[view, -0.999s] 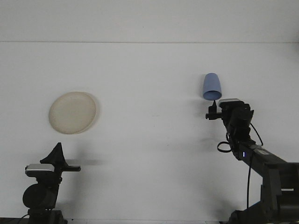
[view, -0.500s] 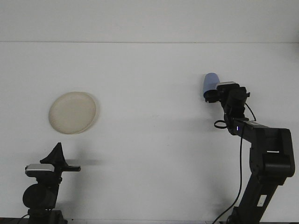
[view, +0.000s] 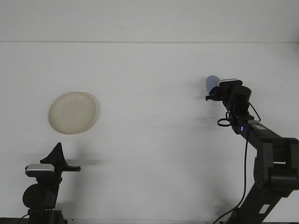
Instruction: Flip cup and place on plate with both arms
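A blue cup (view: 212, 82) lies at the right of the white table, on its side as far as I can tell. Only its far part shows. My right gripper (view: 214, 94) reaches in from the near side and is shut on the blue cup, with its wrist camera hiding the cup's near half. A cream plate (view: 73, 112) lies flat at the left of the table with nothing on it. My left gripper (view: 57, 154) rests low at the near left, in front of the plate and apart from it.
The right arm (view: 261, 140) slants up from the bottom right corner, with a black cable looping beside it. The table's far edge (view: 149, 42) runs across the top of the view.
My right arm has pushed forward from just short of the cup until the gripper is round it. The cup now shows less and has shifted slightly right. The left arm and the plate have not moved.
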Robot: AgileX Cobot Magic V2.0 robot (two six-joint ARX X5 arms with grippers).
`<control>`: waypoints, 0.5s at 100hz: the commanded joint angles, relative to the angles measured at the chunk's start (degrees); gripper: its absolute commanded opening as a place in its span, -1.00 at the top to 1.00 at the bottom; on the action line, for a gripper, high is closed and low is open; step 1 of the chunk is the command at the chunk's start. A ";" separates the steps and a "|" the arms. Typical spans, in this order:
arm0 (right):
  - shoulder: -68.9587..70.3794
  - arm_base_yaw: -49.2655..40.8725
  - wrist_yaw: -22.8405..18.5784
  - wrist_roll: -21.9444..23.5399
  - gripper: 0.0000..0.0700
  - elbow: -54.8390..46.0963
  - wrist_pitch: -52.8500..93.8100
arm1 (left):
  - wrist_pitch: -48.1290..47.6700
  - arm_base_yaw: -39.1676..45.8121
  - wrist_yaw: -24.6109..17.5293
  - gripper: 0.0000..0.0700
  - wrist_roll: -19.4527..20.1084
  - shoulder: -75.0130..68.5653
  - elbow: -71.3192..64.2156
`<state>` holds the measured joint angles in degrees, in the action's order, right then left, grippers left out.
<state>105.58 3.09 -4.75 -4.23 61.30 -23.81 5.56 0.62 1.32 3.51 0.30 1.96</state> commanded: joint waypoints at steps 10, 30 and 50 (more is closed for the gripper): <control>-9.73 0.44 -3.54 6.86 1.00 0.70 6.80 | 0.52 0.11 0.24 0.96 -0.07 -0.11 -1.16; -22.67 0.44 -12.26 12.55 1.00 0.92 19.30 | 0.52 0.11 0.24 0.96 -0.07 -0.11 -1.16; -32.04 -2.73 -19.10 13.62 1.00 2.95 33.97 | 0.52 0.11 0.24 0.96 -0.07 -0.11 -1.16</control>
<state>74.67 1.58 -22.09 8.03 62.26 7.57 5.56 0.62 1.32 3.51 0.30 1.96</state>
